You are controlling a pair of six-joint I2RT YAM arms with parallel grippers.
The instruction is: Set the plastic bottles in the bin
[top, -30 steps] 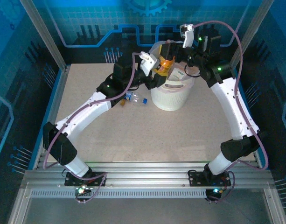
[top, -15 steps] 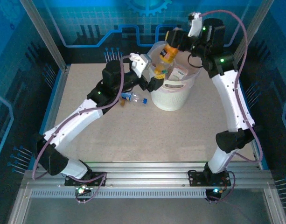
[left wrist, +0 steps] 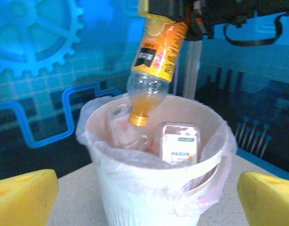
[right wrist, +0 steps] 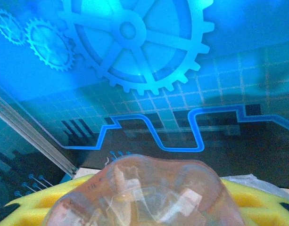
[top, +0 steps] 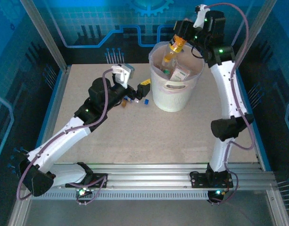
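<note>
From the top, blue light glows on the walls (top: 87, 23), brightest at 12 o'clock. The desk (top: 135, 136) is pale and evenly lit from above, with only soft gray shadows under the left arm (top: 66, 132). The corners at 7 and 5 o'clock are dark. This picture is sharp.

In the left wrist view the walls look blue. The orange bottle (left wrist: 156, 56) and the bin (left wrist: 130, 188) are fairly clear. The left tool (left wrist: 146, 200) has yellow fingers (left wrist: 22, 197) at 7 and 5 o'clock, and they look fuzzy.

In the right wrist view the gear wall (right wrist: 127, 37) is bright blue. The bottle's clear end at 6 o'clock is a soft blur.
</note>
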